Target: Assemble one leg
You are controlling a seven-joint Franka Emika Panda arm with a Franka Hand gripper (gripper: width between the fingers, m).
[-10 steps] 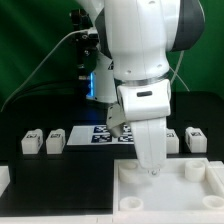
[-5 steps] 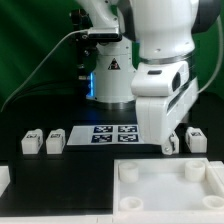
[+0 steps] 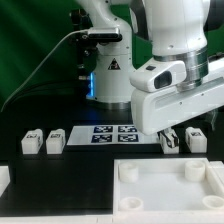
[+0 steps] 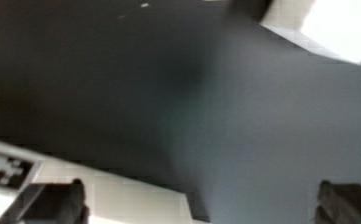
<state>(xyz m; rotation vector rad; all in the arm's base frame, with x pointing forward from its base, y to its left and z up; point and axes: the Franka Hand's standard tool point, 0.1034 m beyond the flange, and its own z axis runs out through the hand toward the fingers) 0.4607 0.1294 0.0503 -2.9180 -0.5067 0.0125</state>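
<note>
Several white legs with marker tags stand on the black table: two at the exterior view's left (image 3: 31, 141) (image 3: 55, 141) and two at its right (image 3: 196, 139), one of them (image 3: 172, 144) partly behind my arm. My gripper (image 3: 177, 135) hangs low over the right pair. In the wrist view my gripper (image 4: 203, 205) is open and empty, its fingers (image 4: 49, 205) wide apart. A white tagged block (image 4: 132, 190), apparently a leg, lies below near one finger. Another white leg (image 4: 328, 25) shows at the far corner.
The large white square tray-like piece (image 3: 165, 195) with raised corners lies at the front. The marker board (image 3: 112, 133) lies between the two pairs of legs. The robot base (image 3: 110, 75) stands behind. A white block edge (image 3: 4, 178) shows at front left.
My arm has swung from above the tray-like piece toward the exterior view's right and now hangs over the right pair of legs. The gripper stays open.
</note>
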